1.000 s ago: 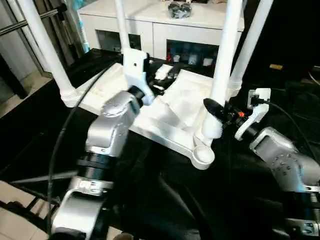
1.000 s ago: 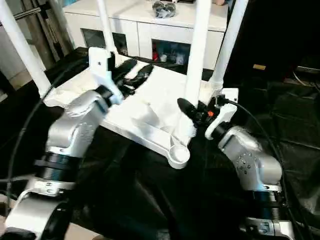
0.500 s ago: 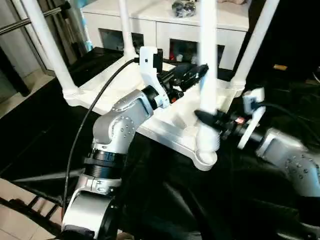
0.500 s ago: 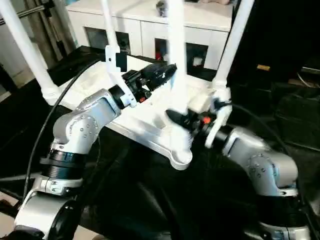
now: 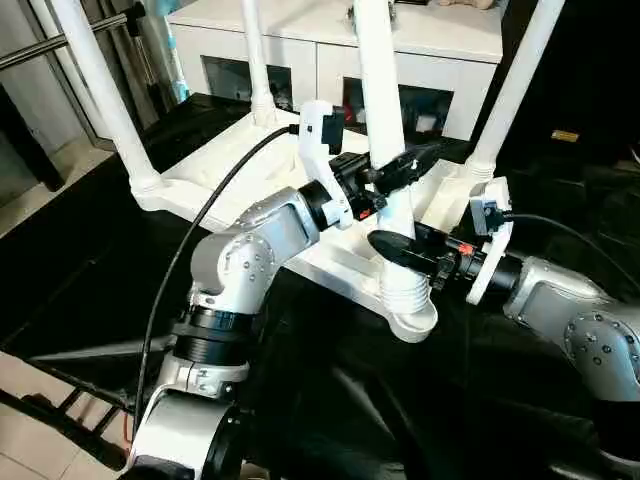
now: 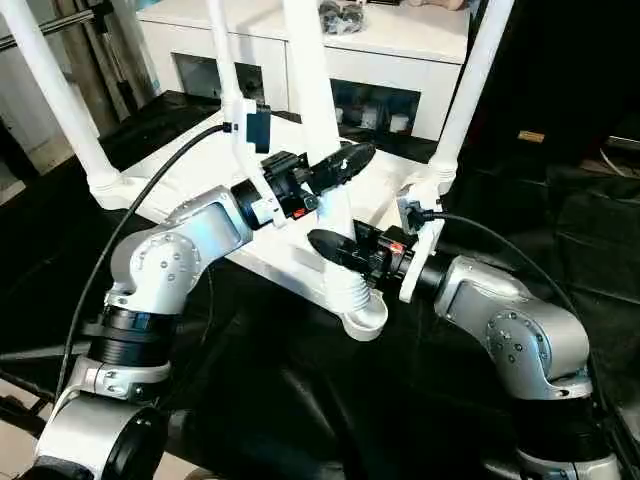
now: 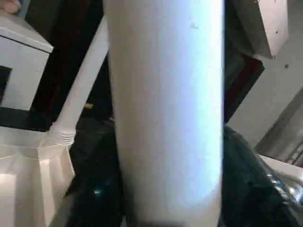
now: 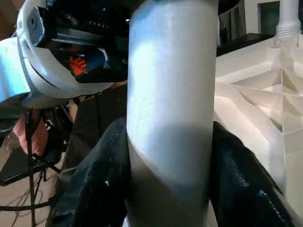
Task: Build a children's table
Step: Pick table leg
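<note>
Centre frame: smooth white tubular leg [image 5: 383,110] standing upright in the near round corner socket [image 5: 408,310] of the upturned, ribbed plastic tabletop [image 5: 215,170]. Clamped low by the right gripper [image 5: 398,250]; flanked higher by the left gripper [image 5: 405,165], fingers around it, contact unclear.

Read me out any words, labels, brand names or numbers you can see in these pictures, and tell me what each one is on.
No text can be read.
Small yellow tag on the dark surface at far right: too small to read.
Orange mark on the left gripper's housing, seen from the right wrist: a blur, no letters.
Items behind the cabinet glass: labels too small to read.
</note>
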